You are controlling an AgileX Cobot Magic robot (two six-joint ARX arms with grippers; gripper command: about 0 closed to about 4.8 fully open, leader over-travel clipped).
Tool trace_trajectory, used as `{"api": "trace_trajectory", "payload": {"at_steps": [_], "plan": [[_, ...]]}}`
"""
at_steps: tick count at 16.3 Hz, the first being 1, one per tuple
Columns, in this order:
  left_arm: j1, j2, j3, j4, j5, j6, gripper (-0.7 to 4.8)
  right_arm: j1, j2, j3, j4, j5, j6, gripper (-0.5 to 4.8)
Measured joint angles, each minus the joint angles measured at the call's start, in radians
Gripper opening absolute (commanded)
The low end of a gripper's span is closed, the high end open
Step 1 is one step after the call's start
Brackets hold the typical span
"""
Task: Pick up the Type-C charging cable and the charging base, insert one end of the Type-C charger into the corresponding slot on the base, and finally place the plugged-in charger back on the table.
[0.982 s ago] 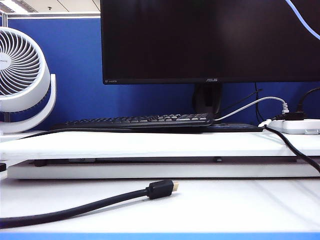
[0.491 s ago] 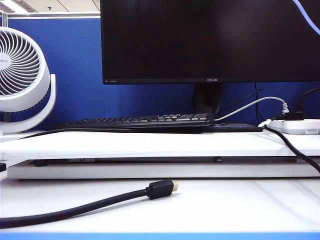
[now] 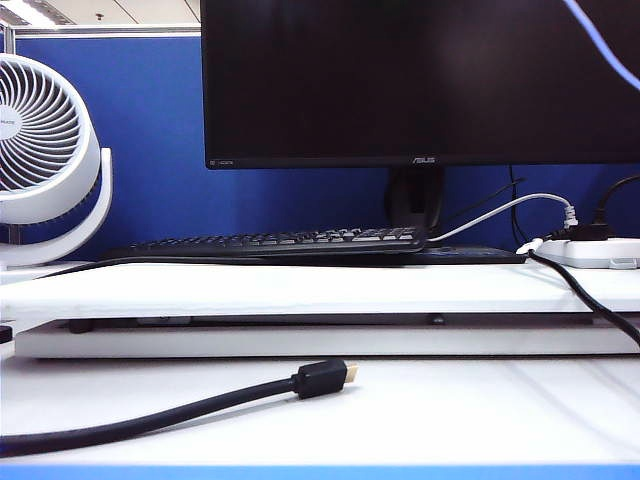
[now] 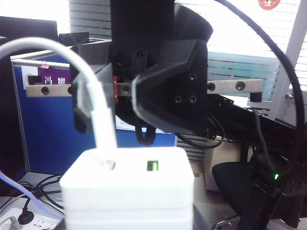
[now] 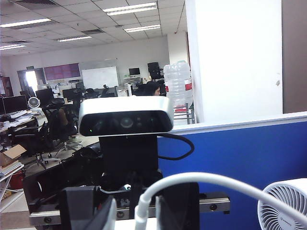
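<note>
The charging cable (image 4: 98, 115) now sits plugged into the charging base (image 4: 127, 189), which your left gripper (image 4: 129, 220) holds; the right gripper (image 4: 122, 91), just above, is still open around it. Only the loop (image 3: 598, 35) has shifted: the right gripper closes next.

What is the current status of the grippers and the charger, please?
Left gripper: in frame in the right wrist view, charging base sits at its camera. Right gripper still open around cable, plug seated in base. Both lifted off table. Nothing in the way.

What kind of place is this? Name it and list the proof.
Probably an open-plan office desk: a monitor and keyboard against a blue partition, with rows of desks and ceiling lights beyond in the right wrist view.
</note>
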Motion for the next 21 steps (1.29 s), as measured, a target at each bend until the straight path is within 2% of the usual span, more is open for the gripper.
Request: {"api": "trace_trajectory", "payload": {"at_steps": [9,12,13,14,15,21], "plan": [[0.000,0.002,0.000,-0.011,0.000,0.000,-0.06,0.004,0.012,0.000,-0.019,-0.001,0.000,1.03],[0.000,0.006,0.000,-0.014,0.000,0.000,-0.06,0.004,0.016,0.000,-0.026,-0.006,0.000,0.69],[0.000,0.006,0.000,-0.014,0.000,0.000,-0.06,0.004,0.016,0.000,-0.026,-0.008,0.000,0.39],[0.000,0.006,0.000,-0.015,-0.005,0.000,-0.06,0.005,0.016,0.000,-0.026,-0.013,0.000,0.33],[0.000,0.006,0.000,-0.015,-0.005,0.000,-0.06,0.005,0.016,0.000,-0.026,-0.013,0.001,-0.06],[0.000,0.006,0.000,-0.031,-0.003,-0.039,-0.06,0.004,0.015,0.000,-0.068,-0.032,-0.044,-0.05]]}}
